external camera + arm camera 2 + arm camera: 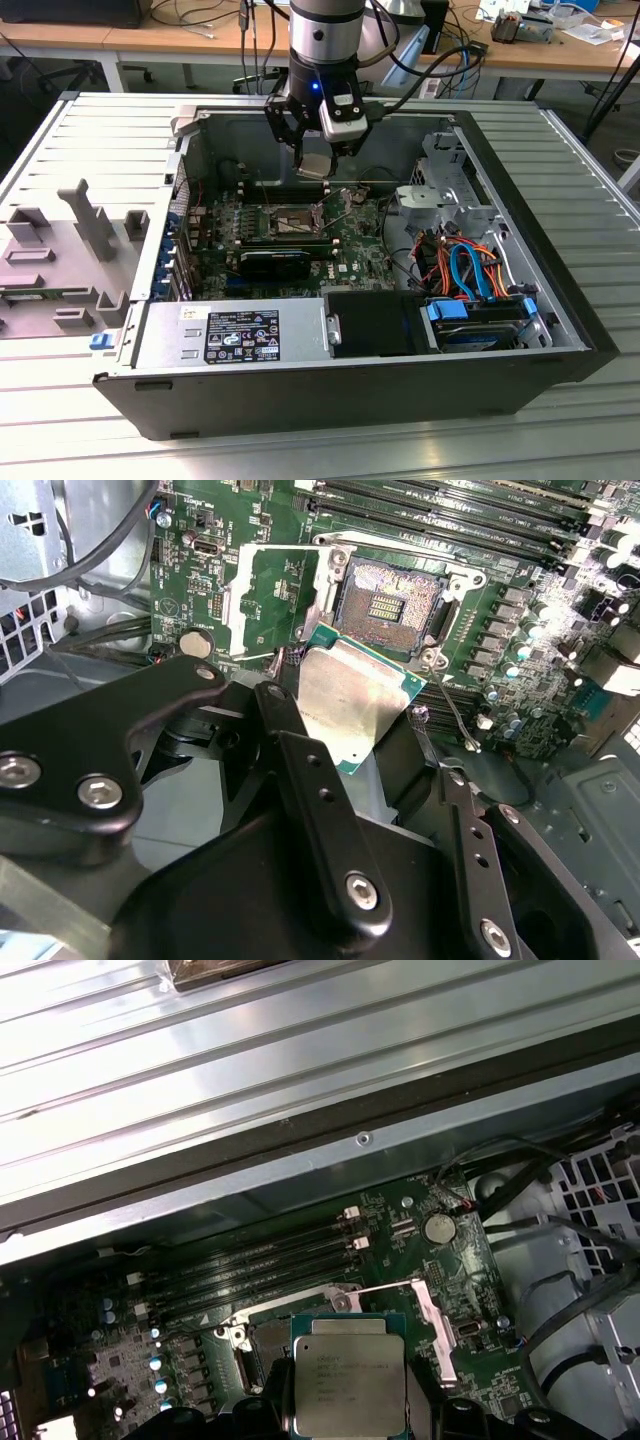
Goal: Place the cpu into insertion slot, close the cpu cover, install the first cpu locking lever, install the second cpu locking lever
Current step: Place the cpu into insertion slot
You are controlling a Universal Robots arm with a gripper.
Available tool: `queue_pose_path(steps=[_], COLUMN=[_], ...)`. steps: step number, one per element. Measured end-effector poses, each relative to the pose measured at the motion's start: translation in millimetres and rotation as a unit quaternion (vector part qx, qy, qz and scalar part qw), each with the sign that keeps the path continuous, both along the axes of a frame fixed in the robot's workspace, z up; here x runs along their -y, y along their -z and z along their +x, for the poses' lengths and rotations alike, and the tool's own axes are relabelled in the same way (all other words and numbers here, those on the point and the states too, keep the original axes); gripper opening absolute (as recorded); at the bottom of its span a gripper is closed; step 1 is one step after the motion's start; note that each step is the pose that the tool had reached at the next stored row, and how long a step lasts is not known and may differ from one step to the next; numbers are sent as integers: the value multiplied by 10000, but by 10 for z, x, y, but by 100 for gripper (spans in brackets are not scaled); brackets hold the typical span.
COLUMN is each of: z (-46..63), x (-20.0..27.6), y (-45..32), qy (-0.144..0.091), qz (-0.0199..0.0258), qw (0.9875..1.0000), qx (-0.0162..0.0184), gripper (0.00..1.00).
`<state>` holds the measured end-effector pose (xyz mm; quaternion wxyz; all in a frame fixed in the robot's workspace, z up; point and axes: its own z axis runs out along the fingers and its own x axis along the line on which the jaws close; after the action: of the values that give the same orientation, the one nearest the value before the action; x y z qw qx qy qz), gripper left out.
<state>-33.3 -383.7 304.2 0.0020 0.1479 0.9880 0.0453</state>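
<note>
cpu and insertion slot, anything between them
Nothing lies between them in the second wrist view: the cpu hangs near the open insertion slot, cpu cover flipped aside.

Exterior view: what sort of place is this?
Probably a robotics lab bench: an opened computer case on a ribbed metal table, cable-strewn wooden desks behind, and the gripper holding the cpu.
</note>
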Motion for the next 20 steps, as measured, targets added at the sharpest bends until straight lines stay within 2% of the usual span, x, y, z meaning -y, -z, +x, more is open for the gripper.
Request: queue_pose_path(steps=[20], z=[0], x=[16], y=[1], qy=[108], qz=[0], qw=[9999], qx=[0], gripper=[54])
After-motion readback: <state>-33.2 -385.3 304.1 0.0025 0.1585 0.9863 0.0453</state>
